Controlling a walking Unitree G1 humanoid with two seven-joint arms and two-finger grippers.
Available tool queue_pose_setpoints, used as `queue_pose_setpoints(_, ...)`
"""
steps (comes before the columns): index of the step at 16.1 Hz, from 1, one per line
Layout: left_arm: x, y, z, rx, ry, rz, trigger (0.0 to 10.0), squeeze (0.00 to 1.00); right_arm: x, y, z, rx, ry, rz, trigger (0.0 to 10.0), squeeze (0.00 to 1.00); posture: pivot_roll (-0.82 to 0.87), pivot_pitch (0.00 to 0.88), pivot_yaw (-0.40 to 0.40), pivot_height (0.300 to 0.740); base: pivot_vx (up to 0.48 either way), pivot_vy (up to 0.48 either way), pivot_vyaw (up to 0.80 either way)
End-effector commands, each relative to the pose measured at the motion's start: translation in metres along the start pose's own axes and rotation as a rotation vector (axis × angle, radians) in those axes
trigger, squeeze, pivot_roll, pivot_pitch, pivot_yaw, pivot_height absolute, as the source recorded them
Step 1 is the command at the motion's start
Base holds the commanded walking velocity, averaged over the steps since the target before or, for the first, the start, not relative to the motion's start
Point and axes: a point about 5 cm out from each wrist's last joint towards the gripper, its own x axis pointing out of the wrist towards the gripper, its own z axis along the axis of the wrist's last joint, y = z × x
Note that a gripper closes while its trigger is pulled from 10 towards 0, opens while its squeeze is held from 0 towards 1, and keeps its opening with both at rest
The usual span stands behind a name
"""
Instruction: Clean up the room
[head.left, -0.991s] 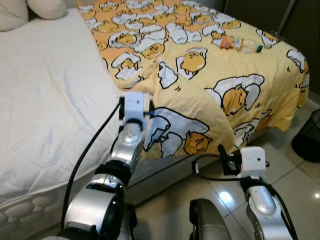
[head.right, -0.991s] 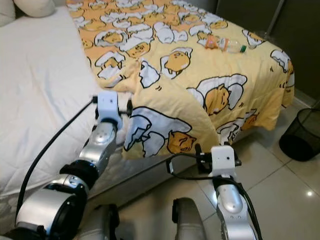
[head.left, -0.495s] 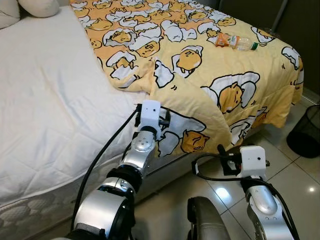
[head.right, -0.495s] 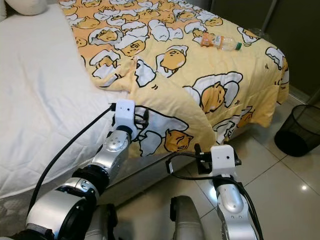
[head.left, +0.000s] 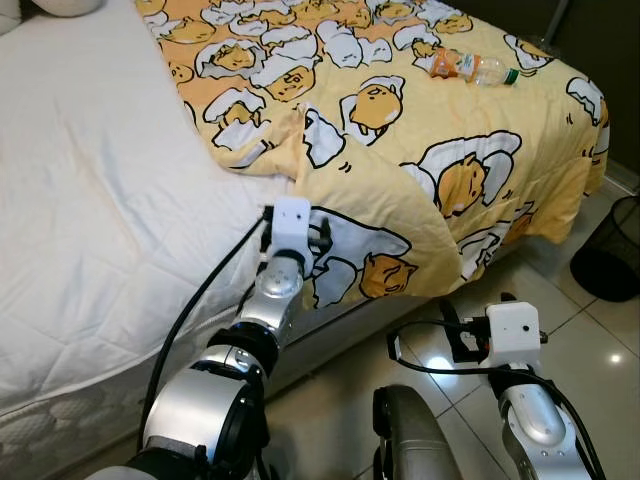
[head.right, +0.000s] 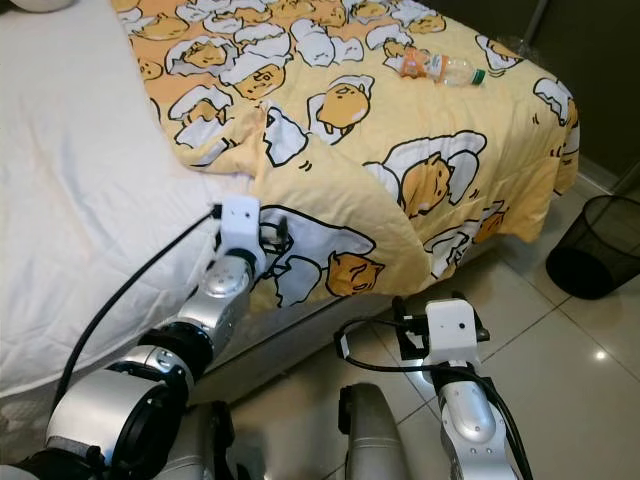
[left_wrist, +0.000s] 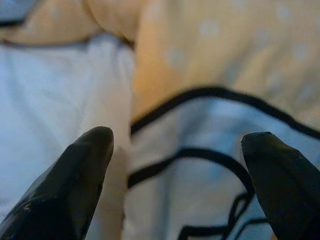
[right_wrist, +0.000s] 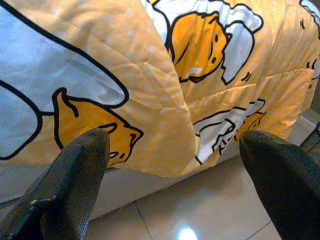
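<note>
Left claw (left_wrist: 177, 145) is right up at the turned-back edge of the yellow quilt (head.left: 420, 130), fingers spread wide with the printed fabric and the white sheet (head.left: 90, 200) between them, nothing gripped. That quilt edge runs diagonally across the bed, bare sheet on the pillow side of it, and its lower corner droops over the bed's side toward the tiled floor (head.left: 600, 330). Right claw (right_wrist: 175, 165) hangs low beside that drooping corner, over the tiles, also wide open and empty-handed. A plastic bottle (head.left: 472, 68) lies on its side on the quilt, near the far foot corner, well apart from both claws. A black wire bin (head.left: 612, 262) stands on the floor past the quilt's foot end, with open tile between it and the right arm.
</note>
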Motion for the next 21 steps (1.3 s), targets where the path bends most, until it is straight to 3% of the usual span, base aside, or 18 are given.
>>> queue_pose_setpoints(1, -0.001, 0.003, -0.007, 0.010, 0.038, -0.004, 10.0, 0.00, -0.003, -0.001, 0.000, -0.011, 0.010, 0.003, 10.0, 0.00, -0.28, 0.100, 0.046, 0.618, 0.000, 0.000, 0.00)
queue_pose_setpoints(3, -0.001, 0.007, -0.009, 0.016, 0.065, 0.011, 10.0, 0.00, -0.005, -0.002, 0.000, -0.013, 0.016, 0.004, 10.0, 0.00, -0.28, 0.106, 0.044, 0.618, 0.000, 0.000, 0.00)
queue_pose_setpoints(4, 0.001, 0.011, -0.009, 0.010, 0.083, 0.021, 0.0, 0.00, -0.005, -0.001, 0.000, -0.016, 0.022, 0.008, 10.0, 0.00, -0.29, 0.107, 0.043, 0.618, 0.000, 0.000, 0.00)
queue_pose_setpoints(15, -0.005, 0.013, -0.025, -0.017, 0.131, -0.114, 0.0, 0.00, 0.005, 0.001, 0.003, -0.015, 0.014, 0.017, 10.0, 0.00, -0.28, 0.067, 0.044, 0.618, 0.000, 0.000, 0.00)
queue_pose_setpoints(17, -0.007, 0.013, -0.030, -0.066, 0.154, -0.141, 0.0, 0.00, 0.008, 0.001, 0.004, -0.012, 0.011, 0.015, 10.0, 0.00, -0.27, 0.070, 0.043, 0.618, 0.000, 0.000, 0.00)
queue_pose_setpoints(21, -0.009, 0.013, -0.031, -0.052, 0.119, -0.177, 0.0, 0.00, 0.009, 0.004, 0.003, -0.002, 0.014, 0.015, 10.0, 0.00, -0.26, 0.072, 0.044, 0.618, 0.000, 0.000, 0.00)
